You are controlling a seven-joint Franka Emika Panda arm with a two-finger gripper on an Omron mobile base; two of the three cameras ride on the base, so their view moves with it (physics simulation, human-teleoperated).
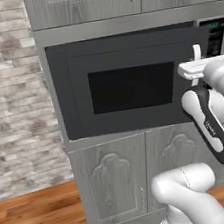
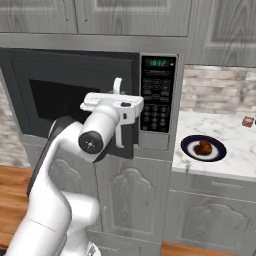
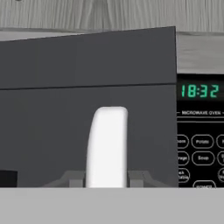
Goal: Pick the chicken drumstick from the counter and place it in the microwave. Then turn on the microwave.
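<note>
Flat, even, rendered light across all three views, with no visible lamp and no strong cast shadows. The microwave [image 2: 100, 95] door is dull dark grey with no glare; its green display [image 3: 199, 91] glows sharp and readable. The white arm [image 2: 95, 135] shows soft shading and a faint sheen. The marbled bench [image 2: 225, 135] is bright. Textures look coarse and slightly pixelated; edges stay straight, without lens distortion.

microwave [image 3: 199, 131] display — 18:32 (green), "MICROWAVE OVEN"
</note>
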